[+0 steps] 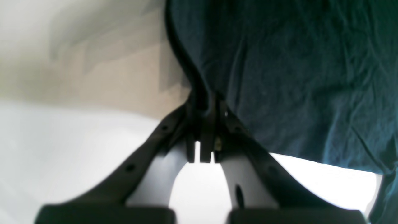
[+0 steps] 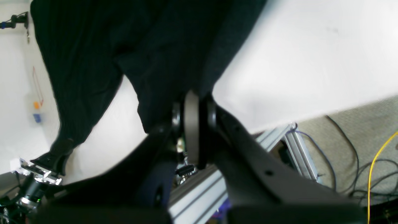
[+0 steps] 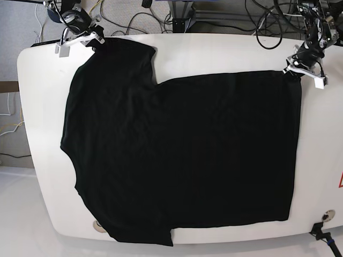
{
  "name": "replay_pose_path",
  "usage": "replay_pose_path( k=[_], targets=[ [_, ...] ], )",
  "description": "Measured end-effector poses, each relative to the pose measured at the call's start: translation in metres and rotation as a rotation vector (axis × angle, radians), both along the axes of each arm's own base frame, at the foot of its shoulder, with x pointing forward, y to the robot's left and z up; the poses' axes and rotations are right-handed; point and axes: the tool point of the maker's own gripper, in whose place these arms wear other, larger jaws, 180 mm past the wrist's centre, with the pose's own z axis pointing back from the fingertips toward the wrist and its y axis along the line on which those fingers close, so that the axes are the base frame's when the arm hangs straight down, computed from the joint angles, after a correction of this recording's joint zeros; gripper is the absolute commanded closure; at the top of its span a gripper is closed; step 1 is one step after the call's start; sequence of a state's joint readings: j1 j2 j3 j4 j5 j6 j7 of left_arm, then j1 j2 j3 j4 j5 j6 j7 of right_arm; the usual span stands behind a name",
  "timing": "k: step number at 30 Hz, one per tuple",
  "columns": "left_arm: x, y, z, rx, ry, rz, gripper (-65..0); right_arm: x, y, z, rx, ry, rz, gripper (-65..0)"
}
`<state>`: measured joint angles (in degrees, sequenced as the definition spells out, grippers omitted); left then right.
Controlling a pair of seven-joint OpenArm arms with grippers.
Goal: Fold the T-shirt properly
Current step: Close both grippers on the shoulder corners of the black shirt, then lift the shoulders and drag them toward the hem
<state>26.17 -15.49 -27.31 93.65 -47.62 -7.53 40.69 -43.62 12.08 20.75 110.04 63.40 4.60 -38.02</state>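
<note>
- A white table (image 3: 161, 45) with rounded corners, cables trailing on the floor behind it
- The T-shirt (image 3: 177, 155) lies spread across the table, plain black side up, lightly creased, one sleeve at the far corner
- The left gripper (image 1: 203, 107) is clamped on a hem corner; the right gripper (image 2: 194, 113) is pinched on the sleeve edge
- Risk, as I judge it: uneven lifting could slip the thin cloth from either pinch, or drag the shirt askew

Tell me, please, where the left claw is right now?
In the base view the left claw sits at the far right of the white table, shut on the T-shirt's far right corner.
</note>
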Motion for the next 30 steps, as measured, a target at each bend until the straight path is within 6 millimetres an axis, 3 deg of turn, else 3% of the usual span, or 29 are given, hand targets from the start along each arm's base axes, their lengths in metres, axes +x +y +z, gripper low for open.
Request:
replay_pose_path(
  k=[6,10,12,17,23,27,30],
  targets=[
    [-0.029,-0.011,0.011,0.037,0.026,-0.054,0.0,-0.025,0.001,-0.004,-0.001,0.058,0.004,0.0],
    [-0.027,-0.018,0.022,0.046,0.003,-0.081,0.0,-0.02,-0.01,0.001,-0.026,0.042,-0.008,0.0],
    [-0.017,-0.021,0.03,0.05,-0.028,-0.091,0.0,-0.001,-0.024,0.016,-0.069,-0.028,-0.032,0.0],
    [0.041,-0.027,0.068,0.053,-0.204,-0.097,0.0,0.035,-0.024,0.037,-0.046,-0.13,0.004,0.0],
    [0.089,-0.039,0.099,0.044,-0.328,-0.127,0.0,0.081,-0.026,0.064,-0.039,-0.262,0.013,0.0],
    [0.09,-0.048,0.095,0.026,-0.265,-0.178,0.0,0.094,-0.027,0.072,-0.048,-0.298,0.019,0.0],
    [0.086,-0.049,0.091,0.025,-0.249,-0.181,0.0,0.086,-0.025,0.067,-0.038,-0.272,0.029,0.0]
  ],
)
